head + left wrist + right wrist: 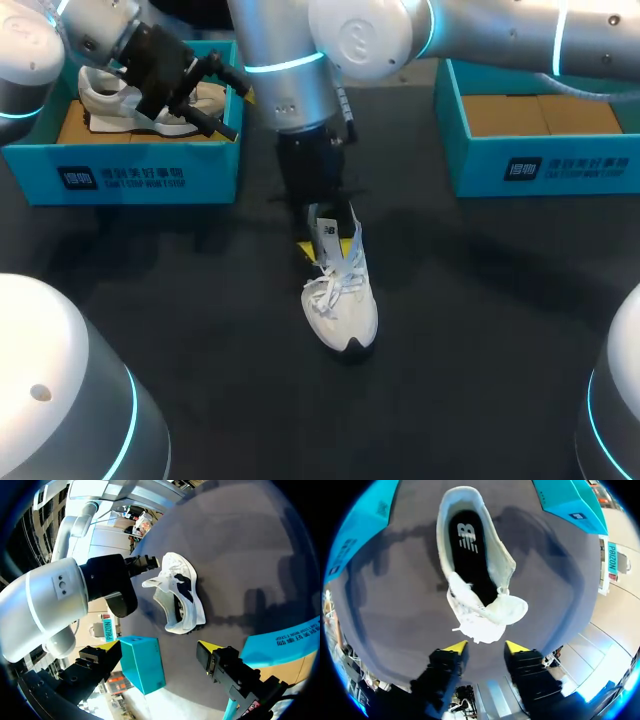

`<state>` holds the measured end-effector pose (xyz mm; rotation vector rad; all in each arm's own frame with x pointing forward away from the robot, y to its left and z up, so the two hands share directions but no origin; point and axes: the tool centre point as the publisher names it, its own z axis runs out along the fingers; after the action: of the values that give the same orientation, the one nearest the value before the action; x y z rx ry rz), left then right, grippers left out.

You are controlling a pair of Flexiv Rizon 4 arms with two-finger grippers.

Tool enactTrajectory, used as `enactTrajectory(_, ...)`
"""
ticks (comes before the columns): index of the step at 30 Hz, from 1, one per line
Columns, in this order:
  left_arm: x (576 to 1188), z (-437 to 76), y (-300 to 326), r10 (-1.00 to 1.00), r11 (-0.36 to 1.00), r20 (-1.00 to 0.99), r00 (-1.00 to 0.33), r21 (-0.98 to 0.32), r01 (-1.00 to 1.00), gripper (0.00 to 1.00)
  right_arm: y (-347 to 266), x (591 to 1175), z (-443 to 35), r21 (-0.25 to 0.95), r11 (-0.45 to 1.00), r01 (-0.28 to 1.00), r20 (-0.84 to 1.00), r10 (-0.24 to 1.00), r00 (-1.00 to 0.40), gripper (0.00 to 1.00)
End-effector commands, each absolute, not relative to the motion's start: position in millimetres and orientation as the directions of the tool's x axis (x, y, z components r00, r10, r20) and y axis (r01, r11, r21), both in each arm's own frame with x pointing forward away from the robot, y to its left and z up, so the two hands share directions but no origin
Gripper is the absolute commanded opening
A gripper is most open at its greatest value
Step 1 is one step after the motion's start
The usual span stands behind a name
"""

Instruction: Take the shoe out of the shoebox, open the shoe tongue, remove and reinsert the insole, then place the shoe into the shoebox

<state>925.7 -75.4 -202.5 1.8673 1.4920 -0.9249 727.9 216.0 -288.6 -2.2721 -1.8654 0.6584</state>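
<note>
The white mesh lace-up sneaker (341, 300) is sitting upright on the dark table (480, 330), out in the open between the two boxes, toe pointing toward the near edge. It's in neither box. The head view is only giving me the laces and the tongue sticking up with its little label. The right wrist view is looking straight down into the shoe (470, 555), so that's the one showing the black insole (468, 550) lying inside and the tongue flopped out toward the fingers. The left wrist view is catching the sneaker (182, 597) from the side, with the right arm's black fingers hanging right by the tongue. The right gripper (486, 647) is reaching in past the middle and hovering by the tongue of the shoe. Its yellow tips are spread a bit with nothing between them, and in its own view they're sitting just short of the shoe, not touching. The left gripper (222, 100) is hanging over the teal cardboard shoebox on the left (120, 172). Its own view is showing the fingers (209, 647) spread wide and holding nothing. A second white sneaker (108, 98) is lying inside that box. The matching teal shoebox on the right (545, 165) is showing only its brown cardboard floor.
</note>
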Motion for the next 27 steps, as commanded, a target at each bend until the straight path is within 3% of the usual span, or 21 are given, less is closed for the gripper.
enactTrajectory(1, 925, -202, -75, 0.584, -0.214, -0.800, 0.139, 0.013, 0.977, 1.00, 208, 728, -289, -0.362, -0.229, 0.903, -0.239, 0.960, 0.148, 0.31)
enactTrajectory(16, 925, -202, -75, 0.584, -0.214, -0.800, 0.139, 0.013, 0.977, 1.00, 212, 773, -296, -0.355, -0.090, 0.931, -0.212, 0.977, 0.014, 0.31)
enactTrajectory(27, 925, -202, -75, 0.584, -0.214, -0.800, 0.139, 0.013, 0.977, 1.00, 211, 798, -308, -0.341, -0.054, 0.938, -0.178, 0.984, -0.008, 0.31)
